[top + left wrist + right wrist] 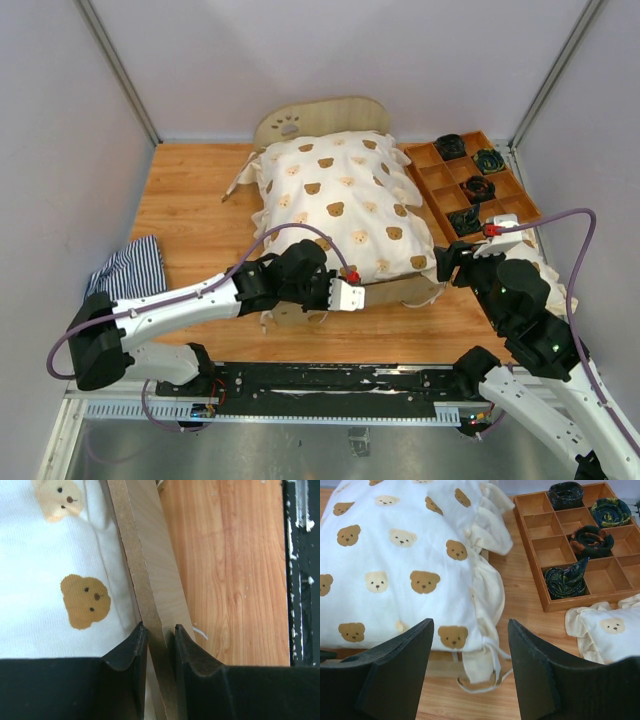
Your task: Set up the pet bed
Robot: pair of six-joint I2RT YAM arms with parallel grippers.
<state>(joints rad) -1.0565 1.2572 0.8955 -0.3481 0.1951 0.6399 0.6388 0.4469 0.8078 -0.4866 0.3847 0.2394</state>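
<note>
"Wood-grain tabletop (200,200), grey walls (60,150) round three sides. Where's the pet bed (320,113) from where the arms sit?"

"Straight ahead of both grippers, with the headboard (365,108) at the far end. The left gripper (159,632) is clamped on the footboard (150,565). One finger is on the bedding side and one on the outer face, pinching the plywood edge between them."

"And the right gripper (470,625)?"

"Jaws spread wide, holding nothing, hovering just short of the bed's near right corner. The bear-print quilt (395,555) lies ahead and to its left. The compartment tray (535,505) is ahead to its right, and a small bear-print pillow (610,630) lies just off to its right."

"How would the bed handle?"

"It's thin plywood, so I'd judge it light and stiff. It should slide on the table rather than need lifting. The panel edges are the places to take hold: the footboard, as now, or a side rail. The quilt is soft and loose, so a grip there would only drag fabric, ruffle and ties off the frame."

"Any risk?"

"A single pinch on a thin panel might let the bed swivel or slip. The pillow looks like the piece not yet on the bed, I'd guess."
</note>
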